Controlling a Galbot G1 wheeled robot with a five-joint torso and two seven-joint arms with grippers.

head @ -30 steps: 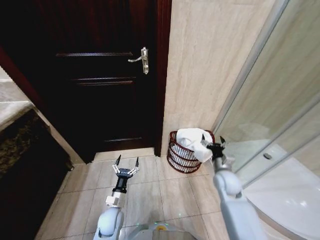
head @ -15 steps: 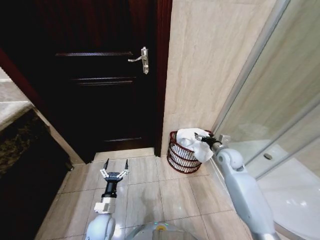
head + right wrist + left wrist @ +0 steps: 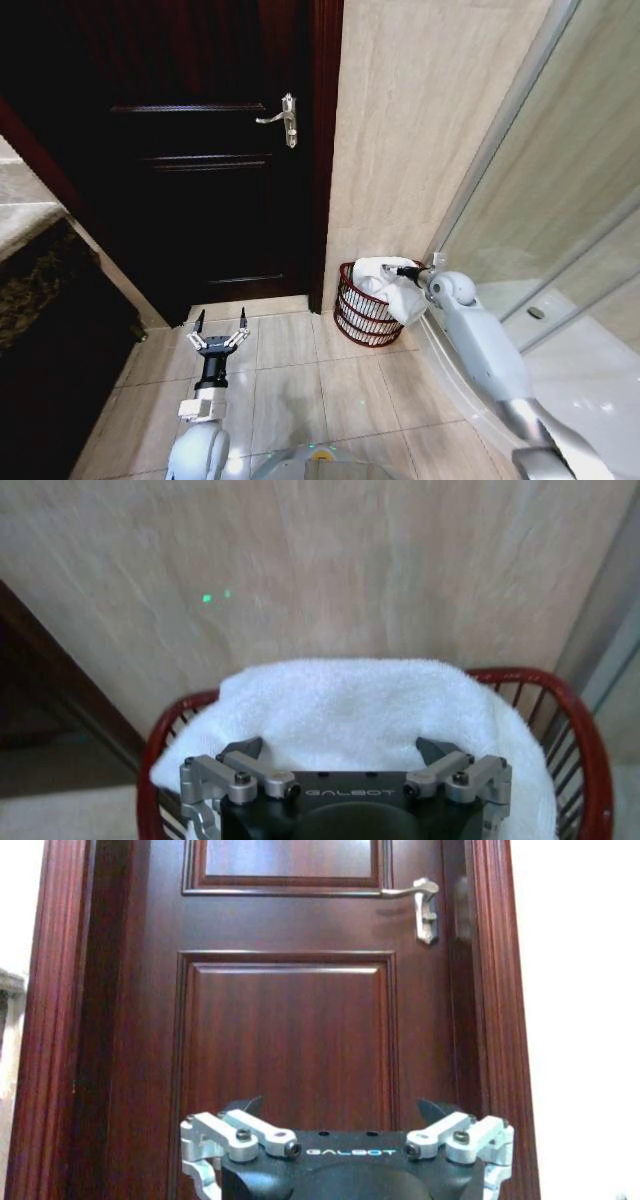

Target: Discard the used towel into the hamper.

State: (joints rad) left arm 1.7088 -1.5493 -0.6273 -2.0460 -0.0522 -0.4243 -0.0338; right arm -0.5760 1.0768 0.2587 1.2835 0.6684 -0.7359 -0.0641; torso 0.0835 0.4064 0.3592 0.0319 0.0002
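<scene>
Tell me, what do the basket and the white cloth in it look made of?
The hamper looks like lacquered rattan or cane: thin reddish-brown ribs under a thicker glossy rim. The towel looks like soft cotton terry, with a fuzzy looped surface, draped over the rim.

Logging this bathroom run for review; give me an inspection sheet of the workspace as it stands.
Surface: beige tiled floor.
Job's things: white towel lies in the hamper, one part draped over its rim.
Clutter: nothing seen.
Grippers: right gripper open, above the towel; left gripper open, low above the floor, facing the door.
Cables: nothing seen.
Surroundings: dark door shut, tiled wall, glass shower screen.
</scene>
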